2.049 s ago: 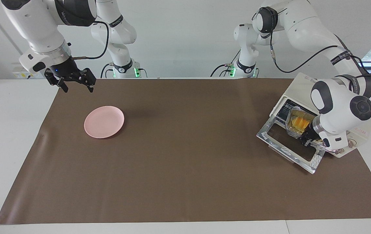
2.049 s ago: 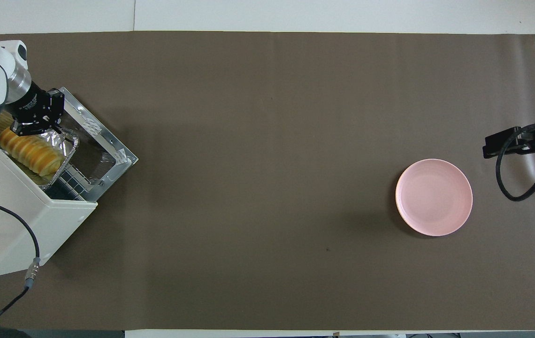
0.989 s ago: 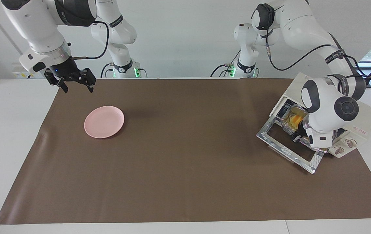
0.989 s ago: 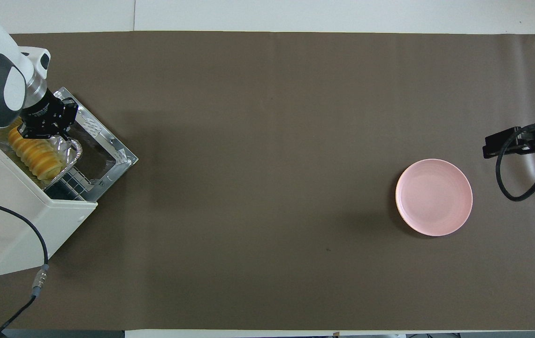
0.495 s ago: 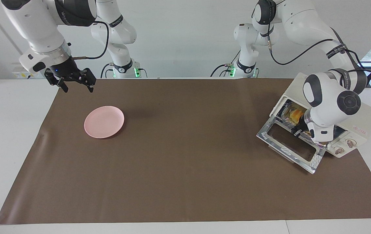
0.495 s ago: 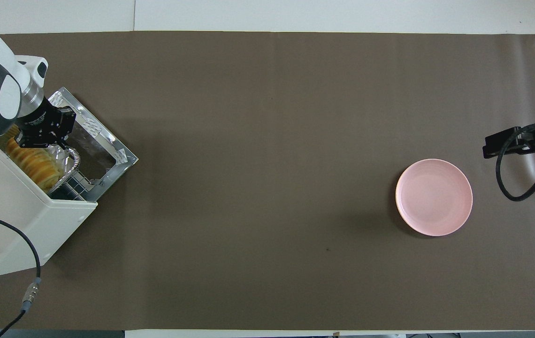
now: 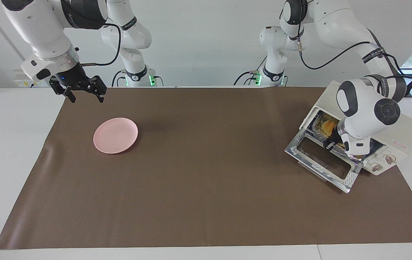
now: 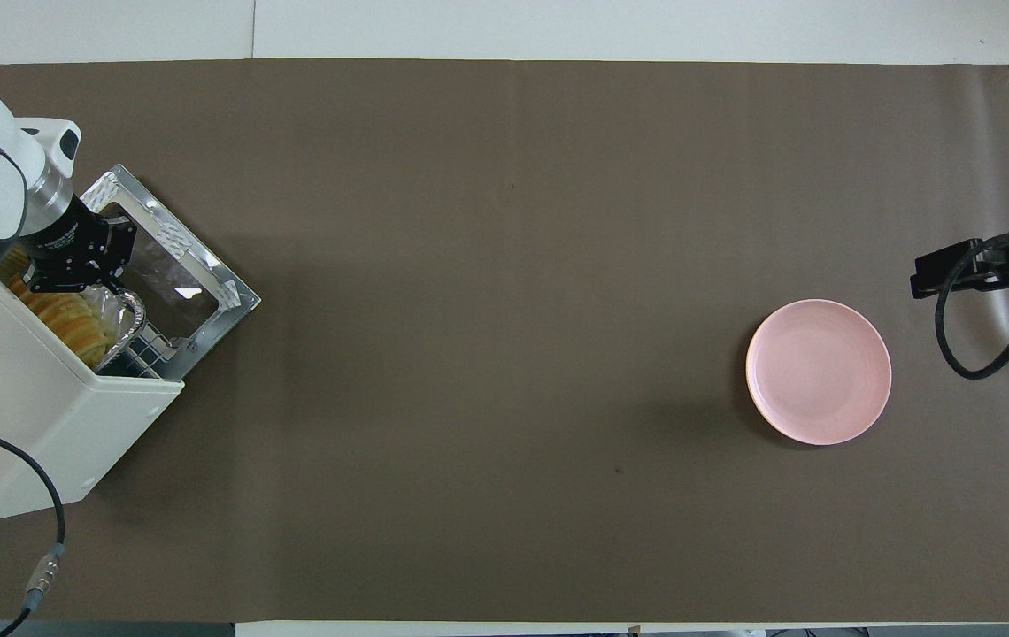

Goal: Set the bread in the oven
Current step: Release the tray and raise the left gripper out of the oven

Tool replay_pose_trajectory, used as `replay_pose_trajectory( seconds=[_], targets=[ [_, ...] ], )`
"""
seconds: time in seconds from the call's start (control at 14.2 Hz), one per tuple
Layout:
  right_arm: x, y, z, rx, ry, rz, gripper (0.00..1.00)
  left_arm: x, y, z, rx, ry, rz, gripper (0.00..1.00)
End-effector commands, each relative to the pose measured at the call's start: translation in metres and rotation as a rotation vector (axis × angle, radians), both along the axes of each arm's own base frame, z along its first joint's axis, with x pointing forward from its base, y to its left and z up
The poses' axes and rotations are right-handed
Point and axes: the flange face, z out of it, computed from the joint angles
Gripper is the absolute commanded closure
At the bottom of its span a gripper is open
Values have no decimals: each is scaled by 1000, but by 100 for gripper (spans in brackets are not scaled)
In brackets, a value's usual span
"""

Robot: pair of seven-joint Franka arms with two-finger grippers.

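The cream-white boxy toaster oven [image 7: 397,126] sits at the left arm's end of the brown mat [image 7: 206,173], w/ its metal-framed glass door [image 7: 323,162] folded down flat & open. Inside the mouth is the small golden yellow-orange ridged loaf of bread [image 8: 71,320], lying in a crinkled silver foil tray [image 8: 126,320]. From overhead most of the loaf is tucked under the oven's top edge; only part of it and the tray's rounded corner poke out over the dark wire rack [image 8: 150,349]. In the facing view just an orange bit of the bread [image 7: 327,125] shows beside the arm's wrist.

The left gripper [image 8: 78,270] is at the oven mouth, right over the tray's edge, just above the open door's hinge side. Its fingers are down against the foil, but I can't tell whether they're clamped on the tray or merely pressed to it; they stand all but shut.

The right gripper [image 7: 85,93] hangs in the air over the mat's corner at the right arm's end, fingers spread apart, nothing in them; that arm waits. A round pink plate [image 7: 115,135] lies on the mat near it, well apart from the oven.
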Motion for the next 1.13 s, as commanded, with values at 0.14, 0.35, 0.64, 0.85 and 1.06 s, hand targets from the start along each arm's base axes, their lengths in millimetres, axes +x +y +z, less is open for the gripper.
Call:
replay_pose_trajectory(
  seconds=[0.14,0.35,0.64,0.85,1.06],
  targets=[
    [-5,-2,2,-10,2,22,0,-9,3,1,83,-11,-45,100],
    [-5,-2,2,-10,2,22,0,-12,4,-4,82,-9,-44,100],
    [-5,-2,2,-10,2,22,0,-17,6,-8,83,-12,-27,100],
    [-5,-2,2,-10,2,22,0,-19,7,-12,81,-9,-27,100],
    [-5,-2,2,-10,2,22,0,-21,8,-12,103,-4,-42,100]
  ],
)
